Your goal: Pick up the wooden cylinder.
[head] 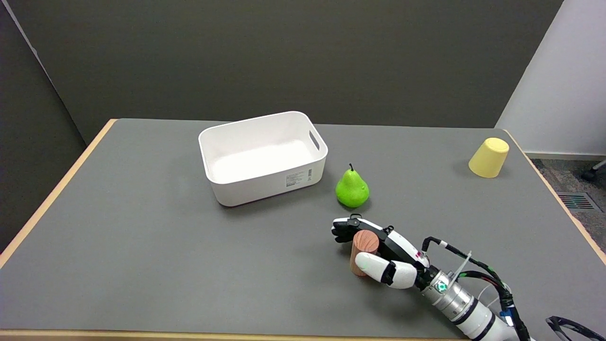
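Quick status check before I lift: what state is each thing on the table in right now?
Wooden cylinder: upright on the grey table, fingers around it.
Right hand: wrapped around the cylinder, thumb on the near side, fingers on the far side.
White plastic bin: upright, open, nothing visible inside.
Green pear: standing, stem up, untouched.
Yellow cup: upside down, standing on its rim.

On the grey table (142,246) I see a white bin (263,157) at the far middle, a green pear (352,188) just right of it, and a yellow cup (489,157) upside down, far right
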Controlling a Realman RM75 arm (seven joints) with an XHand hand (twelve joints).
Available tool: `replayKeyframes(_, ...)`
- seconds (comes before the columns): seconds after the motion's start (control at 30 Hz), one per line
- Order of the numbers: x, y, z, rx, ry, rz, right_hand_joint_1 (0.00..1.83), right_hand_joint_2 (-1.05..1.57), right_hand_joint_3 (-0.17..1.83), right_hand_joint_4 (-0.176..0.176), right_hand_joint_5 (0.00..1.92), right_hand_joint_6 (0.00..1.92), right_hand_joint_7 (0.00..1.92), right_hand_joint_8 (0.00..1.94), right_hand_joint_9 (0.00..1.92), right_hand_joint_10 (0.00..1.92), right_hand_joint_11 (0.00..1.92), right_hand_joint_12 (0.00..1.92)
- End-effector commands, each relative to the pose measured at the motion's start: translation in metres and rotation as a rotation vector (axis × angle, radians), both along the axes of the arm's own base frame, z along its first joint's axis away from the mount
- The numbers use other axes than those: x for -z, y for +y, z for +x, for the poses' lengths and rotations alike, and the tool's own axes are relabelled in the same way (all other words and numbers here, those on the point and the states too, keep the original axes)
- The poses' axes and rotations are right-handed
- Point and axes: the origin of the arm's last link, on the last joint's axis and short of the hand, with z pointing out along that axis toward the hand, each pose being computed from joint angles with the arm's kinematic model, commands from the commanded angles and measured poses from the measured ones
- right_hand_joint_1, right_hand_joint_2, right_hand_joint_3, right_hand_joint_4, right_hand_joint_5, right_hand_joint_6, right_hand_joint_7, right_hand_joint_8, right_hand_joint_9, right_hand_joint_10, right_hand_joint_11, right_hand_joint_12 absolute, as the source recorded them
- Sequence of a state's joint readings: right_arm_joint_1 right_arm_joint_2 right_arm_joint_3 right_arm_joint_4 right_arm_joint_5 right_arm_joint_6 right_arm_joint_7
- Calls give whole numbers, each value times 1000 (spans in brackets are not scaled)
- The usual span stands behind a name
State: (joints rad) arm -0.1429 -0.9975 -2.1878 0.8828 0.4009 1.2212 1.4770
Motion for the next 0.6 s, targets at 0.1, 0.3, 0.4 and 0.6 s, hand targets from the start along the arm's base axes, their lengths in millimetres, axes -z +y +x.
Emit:
replayKeyframes(0.1,-4,-8,2,-5,15,-15,510,668,956,-111,233,503,316,484,281,821,79,1129)
replayKeyframes(0.3,-7,-10,4,-16,16,-27,588,673,958,-112,232,504,314,482,277,819,79,1132)
replayKeyframes(0.4,-9,-11,6,-25,16,-32,611,676,959,-113,233,506,315,482,277,819,80,1134)
replayKeyframes(0.6,-9,-12,6,-22,20,-29,645,691,945,-120,245,512,331,479,282,832,92,1163)
